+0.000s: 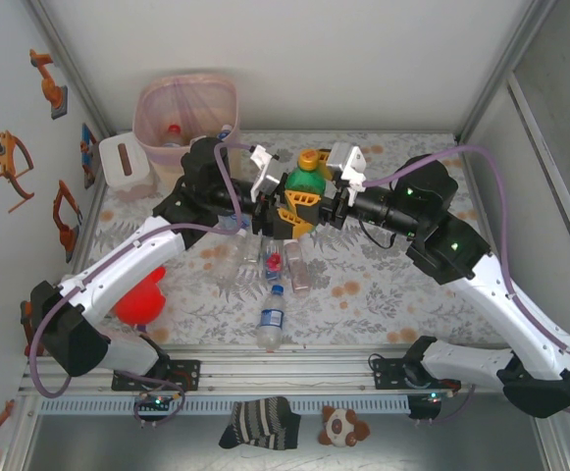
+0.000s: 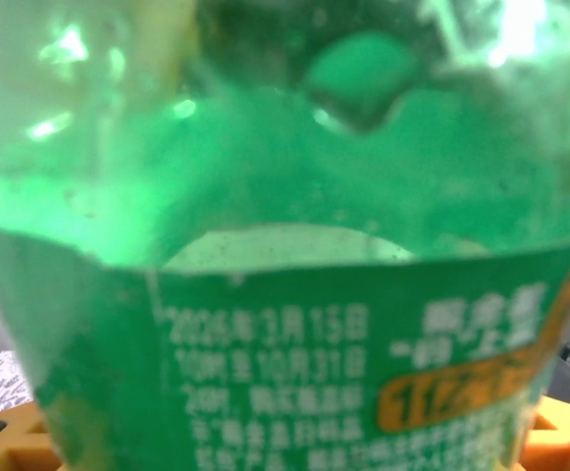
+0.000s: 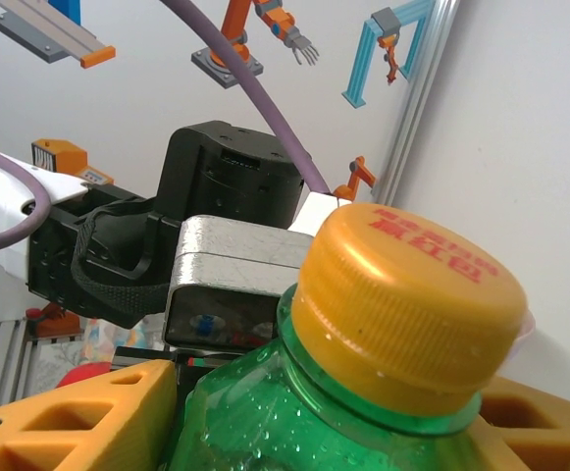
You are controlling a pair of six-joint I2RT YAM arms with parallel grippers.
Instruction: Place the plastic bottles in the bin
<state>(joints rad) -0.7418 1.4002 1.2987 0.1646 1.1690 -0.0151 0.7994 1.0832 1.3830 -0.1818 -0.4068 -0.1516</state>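
Bin (image 1: pixel 188 79): mouth open from above.
Centre: left arm (image 1: pixel 201 182), right arm (image 1: pixel 412 201) and green bottle (image 1: pixel 306 183) block the middle.
Right table (image 1: pixel 402 294): bare, passable.

The top external camera sits above and in front of the floral-patterned table (image 1: pixel 383 294) and tilts steeply down. It is far enough off that the whole tabletop and the white back wall (image 1: pixel 314 49) fit, with the near edge at the bottom. The left wrist camera faces the green plastic bottle with a yellow screw cap (image 2: pixel 294 324) side-on, so near that its soft-focused printed label runs past both side edges. The right wrist camera looks roughly level past the top of that bottle (image 3: pixel 402 294), close at lower right, toward the sticker-dotted white side wall (image 3: pixel 147 88). All 3 views share the bottle (image 1: pixel 307 182). The overhead frame shows the same side wall (image 1: pixel 0 98) at left.
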